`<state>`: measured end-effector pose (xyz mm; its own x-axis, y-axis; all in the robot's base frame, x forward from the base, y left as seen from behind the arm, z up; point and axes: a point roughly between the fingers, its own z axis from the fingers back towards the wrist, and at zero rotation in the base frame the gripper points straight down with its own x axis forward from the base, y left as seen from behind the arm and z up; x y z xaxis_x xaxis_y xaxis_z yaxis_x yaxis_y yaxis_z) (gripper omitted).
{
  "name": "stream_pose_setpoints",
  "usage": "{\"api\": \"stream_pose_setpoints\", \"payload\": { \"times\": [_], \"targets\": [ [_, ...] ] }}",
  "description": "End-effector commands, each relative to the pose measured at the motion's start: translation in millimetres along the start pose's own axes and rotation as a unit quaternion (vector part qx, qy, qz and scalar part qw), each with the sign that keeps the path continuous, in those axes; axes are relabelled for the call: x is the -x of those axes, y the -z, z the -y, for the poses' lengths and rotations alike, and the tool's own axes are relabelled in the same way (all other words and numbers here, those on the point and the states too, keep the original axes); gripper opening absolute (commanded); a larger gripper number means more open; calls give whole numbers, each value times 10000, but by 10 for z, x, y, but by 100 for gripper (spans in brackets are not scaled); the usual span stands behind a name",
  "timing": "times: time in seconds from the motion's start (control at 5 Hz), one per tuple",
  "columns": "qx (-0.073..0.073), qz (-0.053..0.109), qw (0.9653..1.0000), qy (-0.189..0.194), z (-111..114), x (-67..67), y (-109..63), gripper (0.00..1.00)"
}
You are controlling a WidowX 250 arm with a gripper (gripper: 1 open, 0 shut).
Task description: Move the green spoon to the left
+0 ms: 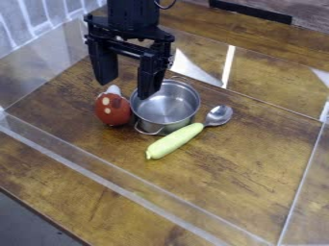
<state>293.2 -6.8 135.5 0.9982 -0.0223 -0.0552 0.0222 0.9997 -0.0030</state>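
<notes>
1. Overall, placement is noted first: the spoon with a thick yellow-green handle and shiny silver bowl (178, 140) lies on the brown wooden surface (80, 195), right beside the round steel pot (166, 106); contact cannot be confirmed.
2. Tool condition: the black two-fingered tool (130, 84) has its fingers apart, above the pot and the red ball-shaped object (113, 109), with nothing clamped.
3. Risk: descending without first shifting towards the spoon could strike the pot or red object. A grip near the bowl could catch the pot's rim; an off-centre squeeze could roll the rounded handle.
4. Orientation: long axis diagonal, handle end towards the surface's lower-left edge as viewed, bowl towards its upper-right.
</notes>
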Motion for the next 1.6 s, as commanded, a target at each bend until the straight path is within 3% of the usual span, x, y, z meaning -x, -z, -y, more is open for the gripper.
{"api": "stream_pose_setpoints", "payload": {
  "times": [0.0,0.2,0.8,1.2,1.4],
  "targets": [
    [9,-87,9998,176,-27,6,51,100],
    [29,-142,9998,155,37,-40,192,100],
    [-19,152,9978,641,444,-267,233,100],
    [-23,413,9918,1206,459,-376,714,100],
    [-91,550,9876,1465,481,-464,793,100]
  ]
}}
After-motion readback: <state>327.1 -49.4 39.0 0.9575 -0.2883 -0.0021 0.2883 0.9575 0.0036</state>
